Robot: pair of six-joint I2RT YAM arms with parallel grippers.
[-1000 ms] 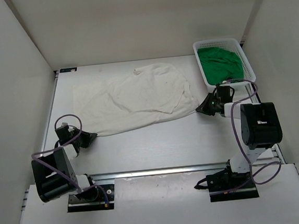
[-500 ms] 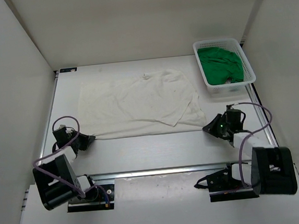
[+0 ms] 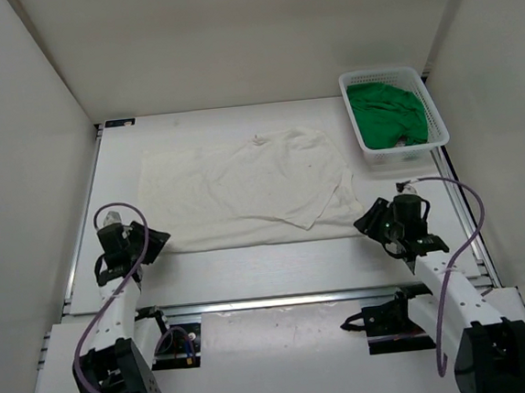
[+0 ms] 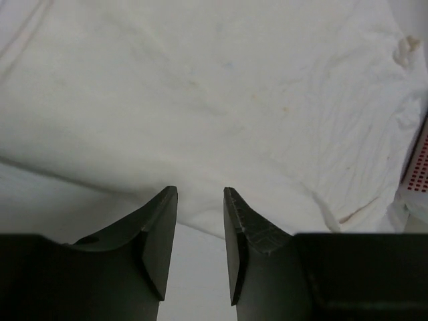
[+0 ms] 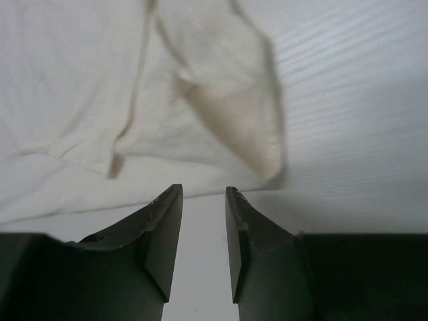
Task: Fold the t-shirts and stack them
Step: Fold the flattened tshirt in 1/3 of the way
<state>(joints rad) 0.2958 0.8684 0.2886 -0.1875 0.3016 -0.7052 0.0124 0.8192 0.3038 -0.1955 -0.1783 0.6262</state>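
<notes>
white mesh basket (image 3: pixel 379 73) at back right has the green t-shirt (image 3: pixel 386 112) bunched inside; white t-shirt (image 3: pixel 248 184) lies spread mid-table; arms sit low at its near corners; left gripper (image 3: pixel 159 239) and right gripper (image 3: pixel 364 222) both partly open, holding nothing

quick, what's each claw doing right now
Left claw: open, holding nothing; the white t-shirt lies just ahead.
Right claw: open, holding nothing.
</notes>
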